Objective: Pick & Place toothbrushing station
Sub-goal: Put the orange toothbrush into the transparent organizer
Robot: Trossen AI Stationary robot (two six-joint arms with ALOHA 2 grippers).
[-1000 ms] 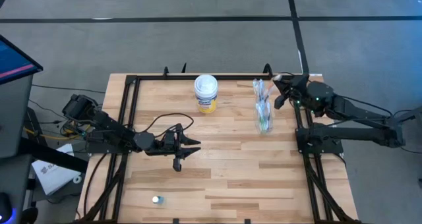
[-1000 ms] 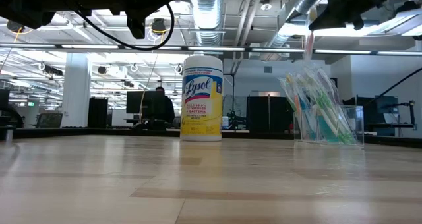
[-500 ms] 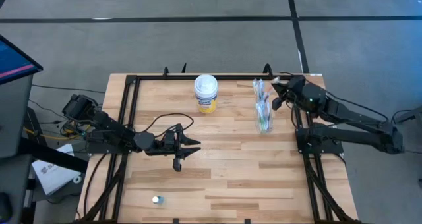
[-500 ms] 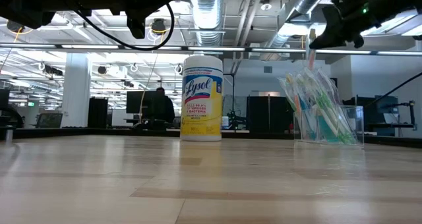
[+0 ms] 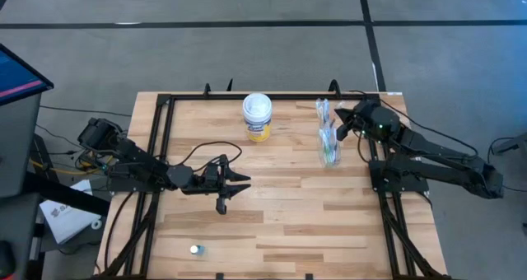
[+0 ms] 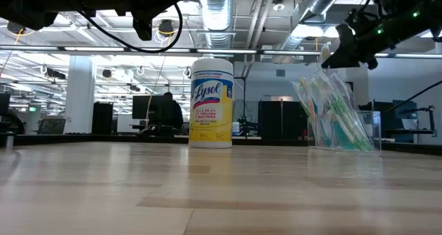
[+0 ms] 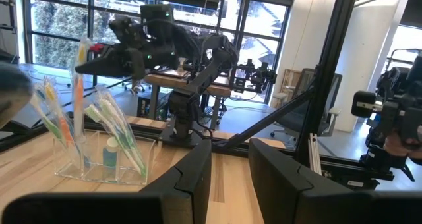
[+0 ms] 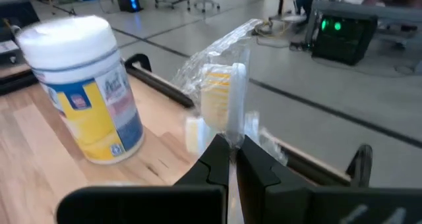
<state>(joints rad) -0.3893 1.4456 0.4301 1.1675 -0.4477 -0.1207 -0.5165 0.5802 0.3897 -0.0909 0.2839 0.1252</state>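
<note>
A wrapped toothbrush (image 8: 227, 95) is held head-up, clamped between the closed fingers of the right gripper (image 8: 231, 159), just above the clear holder (image 5: 330, 148) at the table's (image 5: 288, 222) right rear, near the canister (image 5: 257, 117). It is judged to be held upright so that it can be lowered among the other toothbrushes (image 6: 335, 114) already leaning in the holder (a small blue tube (image 7: 111, 157) stands there too). The left gripper (image 5: 239, 184) is parked over the table's left middle, fingers partly apart and holding nothing. In the low view the lower part of the held brush is hard to tell from the other brushes, so which compartment is aimed at cannot be told. A small object (image 5: 195, 249) near the front edge is too small to identify.
</note>
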